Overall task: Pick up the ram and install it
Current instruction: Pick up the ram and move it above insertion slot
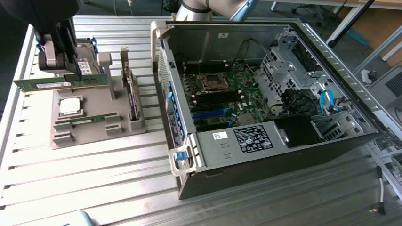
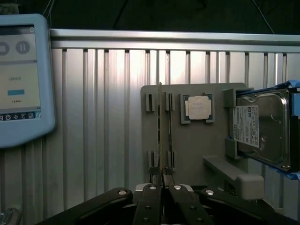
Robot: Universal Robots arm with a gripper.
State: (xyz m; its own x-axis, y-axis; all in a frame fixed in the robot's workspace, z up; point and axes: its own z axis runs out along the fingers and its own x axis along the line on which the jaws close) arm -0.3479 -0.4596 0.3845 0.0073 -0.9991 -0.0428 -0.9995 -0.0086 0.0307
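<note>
Above the grey holder tray (image 1: 94, 101), we noted the claw (image 1: 61, 75) clamped on the ram (image 1: 44, 85). Risk, as we judged it: the narrow grip could let it tilt, then strike the computer case (image 1: 207, 146) wall or miss the motherboard (image 1: 236, 87) socket.

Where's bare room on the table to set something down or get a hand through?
Free: the ribbed table on the camera side of the gray holder and the computer case, and the strip between holder and touchscreen pendant. Crowded: above the holder, where the gripper is shut on the ram, and the narrow gap between holder and case.
</note>
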